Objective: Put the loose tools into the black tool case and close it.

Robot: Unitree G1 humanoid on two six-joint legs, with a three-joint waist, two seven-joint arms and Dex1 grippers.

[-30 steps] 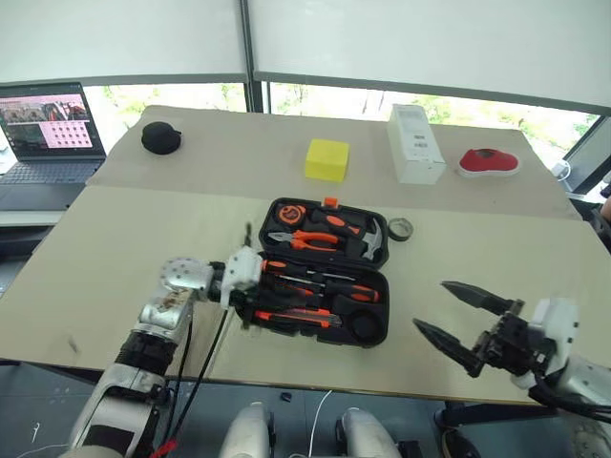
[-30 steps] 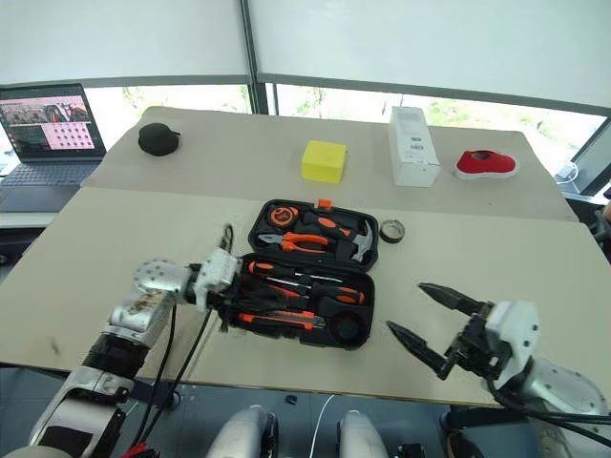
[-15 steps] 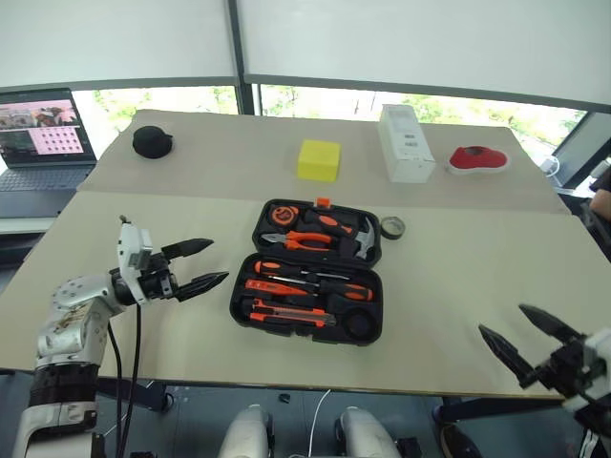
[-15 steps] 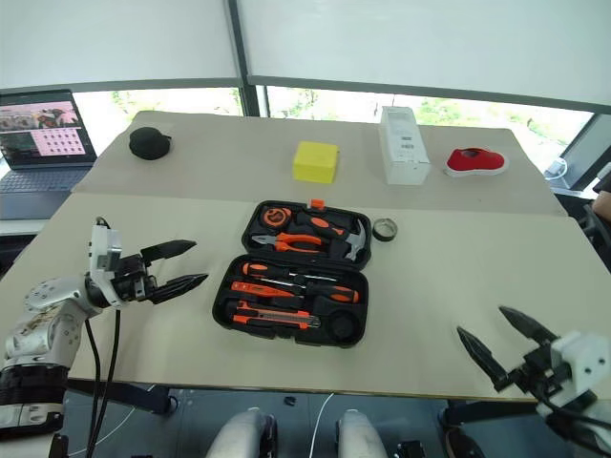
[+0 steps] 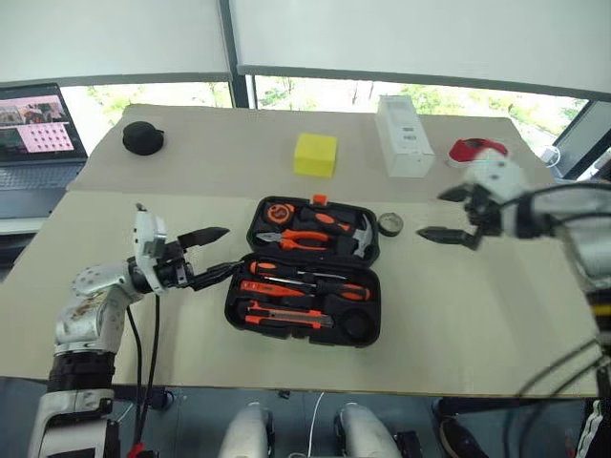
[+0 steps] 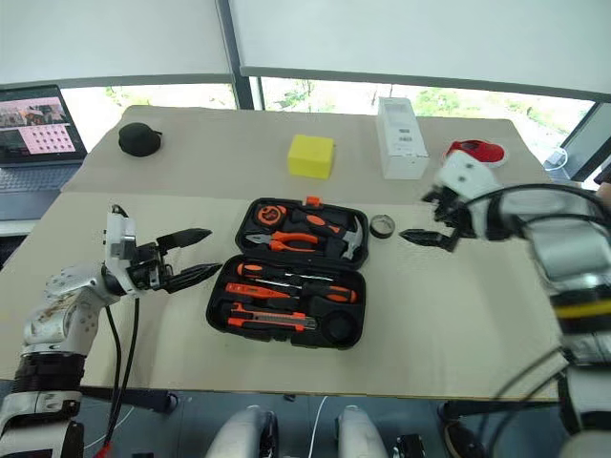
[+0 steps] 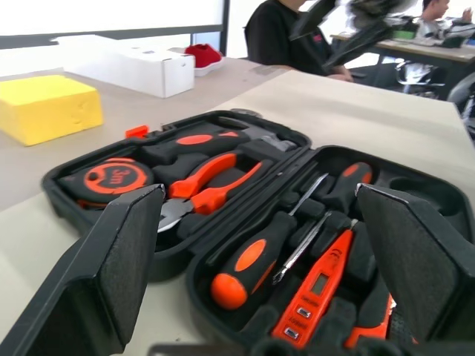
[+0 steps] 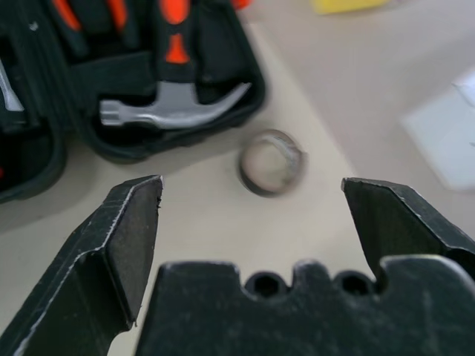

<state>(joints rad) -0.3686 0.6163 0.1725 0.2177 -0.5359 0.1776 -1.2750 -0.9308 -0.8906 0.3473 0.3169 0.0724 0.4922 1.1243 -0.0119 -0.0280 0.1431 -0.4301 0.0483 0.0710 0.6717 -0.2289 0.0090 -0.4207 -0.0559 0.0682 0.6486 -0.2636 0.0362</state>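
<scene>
The black tool case [image 5: 239, 303] lies open in the middle of the table. Its front half holds two black-and-orange screwdrivers [image 5: 315, 275], an orange tester [image 7: 318, 285] and a utility knife [image 5: 286, 316]. Its back half holds pliers, a hammer [image 8: 174, 108] and a tape measure. A small dark tape roll [image 5: 389, 224] lies on the table just right of the case. My left gripper [image 5: 237, 249] stands open at the case's left edge, holding nothing. My right gripper [image 5: 431, 215] hovers open just right of the tape roll [image 8: 272, 162], with nothing in it.
Along the far side of the table stand a yellow block [image 5: 315, 154], a white box [image 5: 402, 135], a red object [image 5: 474, 150] and a round black object [image 5: 142, 137]. A laptop [image 5: 36, 134] sits at the far left. A person [image 7: 286, 37] sits beyond the table.
My left gripper came out of the case to the left and opened. My right arm swung up from the table's front edge to beside the tape roll.
</scene>
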